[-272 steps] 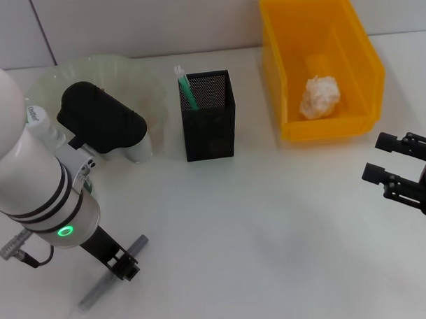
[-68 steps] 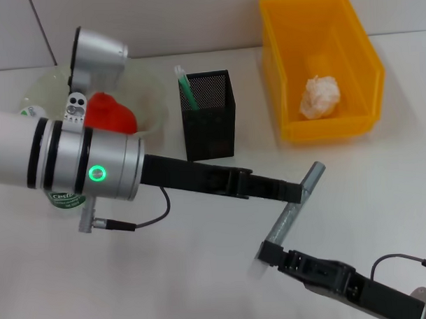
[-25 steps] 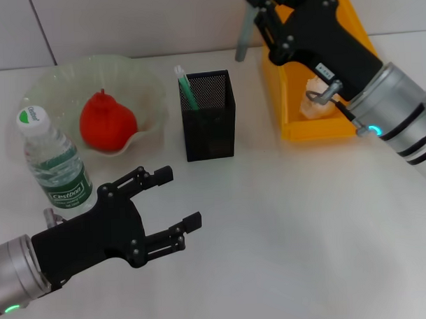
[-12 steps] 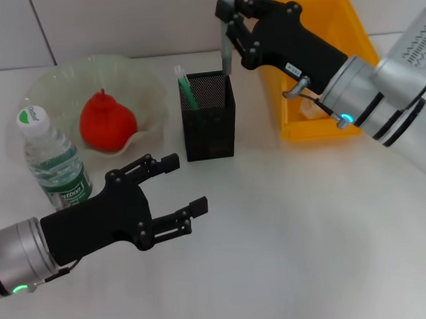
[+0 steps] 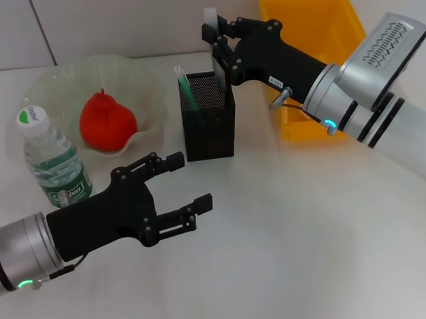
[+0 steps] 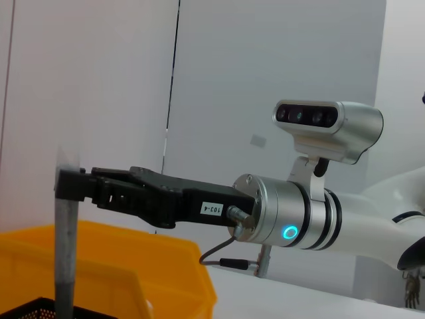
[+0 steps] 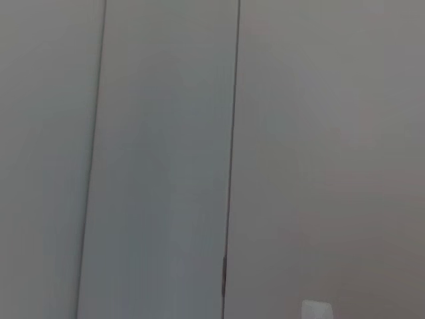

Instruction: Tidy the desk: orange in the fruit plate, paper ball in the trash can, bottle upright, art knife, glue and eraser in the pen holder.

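Note:
My right gripper (image 5: 220, 44) is shut on the grey art knife (image 5: 216, 54) and holds it upright, its lower end at the open top of the black mesh pen holder (image 5: 208, 128). The left wrist view shows the same right gripper (image 6: 66, 185), knife (image 6: 64, 259) and holder rim (image 6: 30, 310). A green stick with a white tip (image 5: 187, 90) leans inside the holder; I cannot tell if it is the glue. The orange (image 5: 107, 122) lies in the fruit plate (image 5: 46, 88). The bottle (image 5: 53, 165) stands upright. My left gripper (image 5: 190, 180) hovers open in front of the holder. The paper ball and eraser are hidden.
The yellow trash can (image 5: 338, 25) stands at the back right, partly covered by my right arm (image 5: 350, 92), and shows behind the knife as a yellow trash can wall (image 6: 133, 272). The robot's right wrist camera (image 6: 329, 123) is visible. The right wrist view shows wall panels and the knife's pale top end.
My right gripper has carried the knife leftward to above the pen holder. My left gripper has risen and opened fully.

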